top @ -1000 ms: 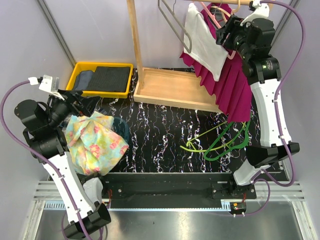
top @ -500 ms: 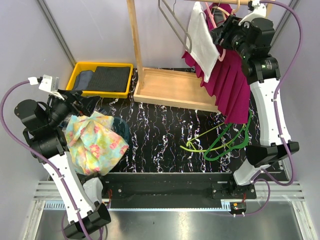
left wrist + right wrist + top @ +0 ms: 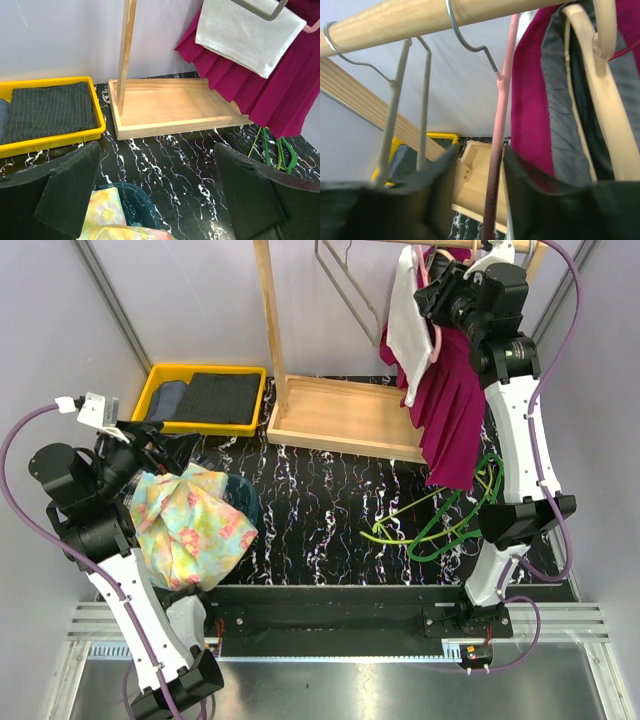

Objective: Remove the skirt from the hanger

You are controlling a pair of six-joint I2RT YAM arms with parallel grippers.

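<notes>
A magenta pleated skirt hangs from a cream hanger on the wooden rail at the back right. It also shows in the left wrist view and the right wrist view. A white cloth hangs in front of it. My right gripper is raised just under the rail. In its wrist view the right gripper is open, with a pink hanger's stem between its jaws, nearer the right one. My left gripper is open and empty, as its wrist view also shows.
A grey wire hanger and the pink hanger share the rail. The rack's wooden base and post stand at the back. A yellow tray holds dark garments. Green hangers lie on the table. A teal basket holds floral cloth.
My right gripper has moved back and left to the rail, around the pink hanger's stem. The skirt and white cloth have swung and turned with it. The left arm has not moved.
</notes>
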